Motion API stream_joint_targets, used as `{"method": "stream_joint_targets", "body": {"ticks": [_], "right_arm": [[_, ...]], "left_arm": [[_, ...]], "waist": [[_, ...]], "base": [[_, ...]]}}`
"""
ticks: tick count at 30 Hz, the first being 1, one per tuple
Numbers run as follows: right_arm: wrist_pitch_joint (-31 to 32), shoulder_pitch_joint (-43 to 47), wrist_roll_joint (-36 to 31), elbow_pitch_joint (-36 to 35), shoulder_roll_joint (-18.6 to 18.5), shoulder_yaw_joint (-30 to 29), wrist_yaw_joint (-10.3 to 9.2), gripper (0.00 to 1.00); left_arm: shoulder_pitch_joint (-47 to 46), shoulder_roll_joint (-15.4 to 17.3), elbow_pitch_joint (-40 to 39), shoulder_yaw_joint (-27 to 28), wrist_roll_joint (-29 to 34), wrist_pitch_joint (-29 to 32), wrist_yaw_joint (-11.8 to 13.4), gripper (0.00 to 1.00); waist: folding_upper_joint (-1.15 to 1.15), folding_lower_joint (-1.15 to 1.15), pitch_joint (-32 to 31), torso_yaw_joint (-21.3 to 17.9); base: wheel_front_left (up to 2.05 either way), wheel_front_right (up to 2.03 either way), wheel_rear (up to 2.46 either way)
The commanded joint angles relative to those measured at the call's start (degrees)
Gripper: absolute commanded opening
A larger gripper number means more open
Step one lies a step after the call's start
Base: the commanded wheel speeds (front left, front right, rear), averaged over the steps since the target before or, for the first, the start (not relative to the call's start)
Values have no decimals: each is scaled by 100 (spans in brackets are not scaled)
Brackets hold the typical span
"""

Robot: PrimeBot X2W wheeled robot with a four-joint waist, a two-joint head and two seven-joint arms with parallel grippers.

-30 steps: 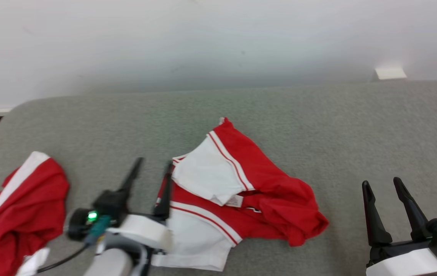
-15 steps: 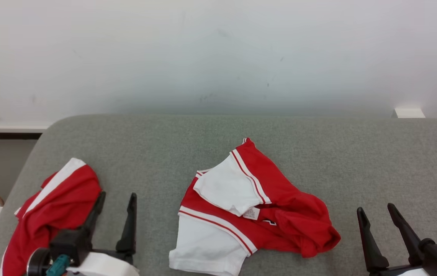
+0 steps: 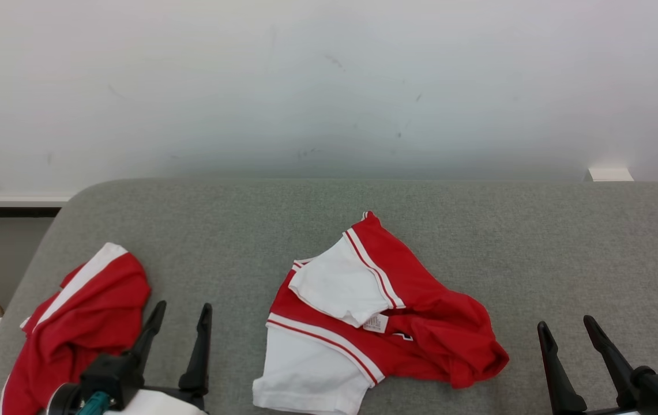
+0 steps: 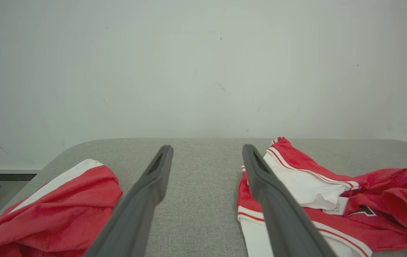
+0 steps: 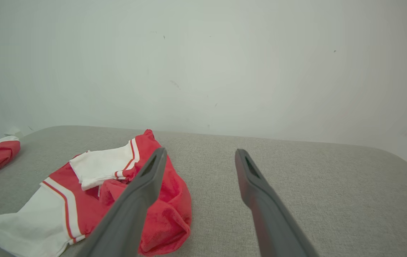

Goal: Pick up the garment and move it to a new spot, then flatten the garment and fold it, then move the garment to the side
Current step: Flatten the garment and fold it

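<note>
Grey upholstery [image 3: 507, 242] carries the crumpled red-and-white garment [image 3: 409, 288] at its middle, untouched between the left gripper [image 3: 183, 304] and right gripper [image 3: 565, 320], both spread wide and empty, so pickup seems pending, calling for a descent onto a cloth edge.

Red-and-white garment [image 3: 403, 288] is lying crumpled mid-desk [image 3: 478, 230], a white sleeve lying over the red. Second red garment [image 3: 83, 311] is sitting bunched near the left edge. Left claw [image 3: 184, 305] is hovering just beside it, fingers spread; right claw [image 3: 565, 321] is hovering lower right, spread, gripping nothing.
</note>
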Motion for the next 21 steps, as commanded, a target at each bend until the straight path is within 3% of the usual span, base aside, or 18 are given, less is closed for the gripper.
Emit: {"method": "stream_joint_targets", "body": {"ticks": [1,11,21], "right_arm": [[14,26,-5,-36,-8,-1,-12,100],[106,-140,-88,0,-6,109,-12,100],[383,-765,-94,729,-224,1252,-12,100]], "left_arm": [[-19,17,26,6,-22,-2,1,100],[-138,28,13,-44,29,27,38,100],[-552,-128,44,-242,163,27,-22,100]], "waist": [[0,0,3,3],[0,0,88,92],[0,0,502,521]], "base": [[0,0,0],[0,0,0],[0,0,0]]}}
